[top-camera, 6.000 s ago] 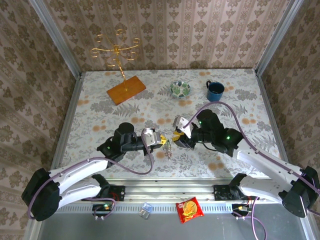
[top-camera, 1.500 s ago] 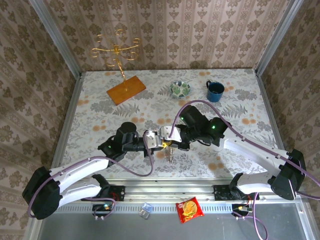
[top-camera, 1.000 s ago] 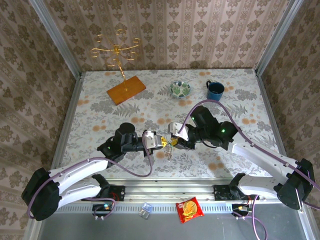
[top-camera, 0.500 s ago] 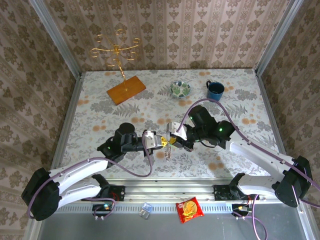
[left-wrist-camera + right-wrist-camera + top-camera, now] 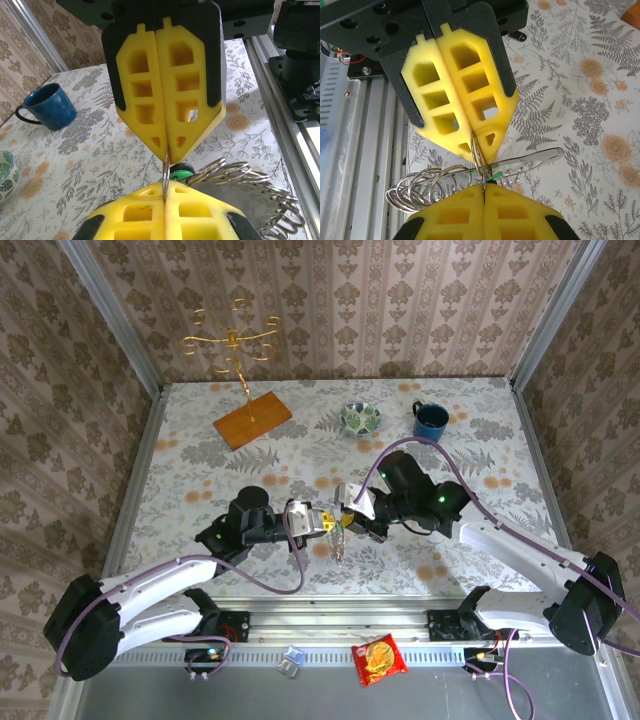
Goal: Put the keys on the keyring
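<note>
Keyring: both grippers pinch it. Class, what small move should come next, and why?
Probably keep the left gripper fixed and twist the right gripper slightly to spread the keyring open: both are shut on it, tip to tip, and the key is beside it.

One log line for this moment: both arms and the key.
left gripper: jaws shut on keyring | right gripper: jaws shut on same keyring | key: at the ring, threading unclear

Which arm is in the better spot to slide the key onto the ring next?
Probably the right. The right gripper and left gripper both pinch the ring, tip to tip, but the key sits just beside the right one's tips. The left could hold the ring steady.
</note>
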Controlling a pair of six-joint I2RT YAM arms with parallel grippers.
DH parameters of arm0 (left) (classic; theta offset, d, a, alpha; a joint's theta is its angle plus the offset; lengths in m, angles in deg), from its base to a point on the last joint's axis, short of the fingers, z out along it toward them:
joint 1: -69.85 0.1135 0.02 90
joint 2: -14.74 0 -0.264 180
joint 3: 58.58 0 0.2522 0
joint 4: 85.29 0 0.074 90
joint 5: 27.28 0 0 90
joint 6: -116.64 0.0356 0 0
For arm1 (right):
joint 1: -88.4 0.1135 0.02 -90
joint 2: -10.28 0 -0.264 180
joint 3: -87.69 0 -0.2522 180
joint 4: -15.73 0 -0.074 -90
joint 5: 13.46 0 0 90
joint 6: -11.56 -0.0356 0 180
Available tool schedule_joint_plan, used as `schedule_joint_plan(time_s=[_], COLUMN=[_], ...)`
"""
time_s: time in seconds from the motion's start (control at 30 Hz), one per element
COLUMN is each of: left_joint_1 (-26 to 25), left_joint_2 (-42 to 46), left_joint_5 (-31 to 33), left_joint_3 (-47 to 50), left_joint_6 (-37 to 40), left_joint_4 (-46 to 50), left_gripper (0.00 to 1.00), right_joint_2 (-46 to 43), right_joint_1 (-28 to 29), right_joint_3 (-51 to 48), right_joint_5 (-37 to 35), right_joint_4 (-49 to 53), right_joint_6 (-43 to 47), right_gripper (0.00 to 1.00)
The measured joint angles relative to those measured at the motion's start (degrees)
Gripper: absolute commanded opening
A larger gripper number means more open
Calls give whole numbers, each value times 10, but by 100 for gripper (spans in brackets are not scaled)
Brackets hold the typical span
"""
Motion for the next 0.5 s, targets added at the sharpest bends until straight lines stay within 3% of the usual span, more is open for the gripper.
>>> schedule_joint_plan(time_s=[0.5], left_joint_1=[-4], left_joint_2=[-5], left_joint_5=[5], left_joint_3=[1], left_joint_6=[-1], left_joint_4=[-9], left_gripper=[0], right_joint_2=[-2], right_joint_1=[-2], right_joint_3=[-3], right_joint_5=[-15], right_joint_4=[2], right_joint_6=[6], right_gripper=[0])
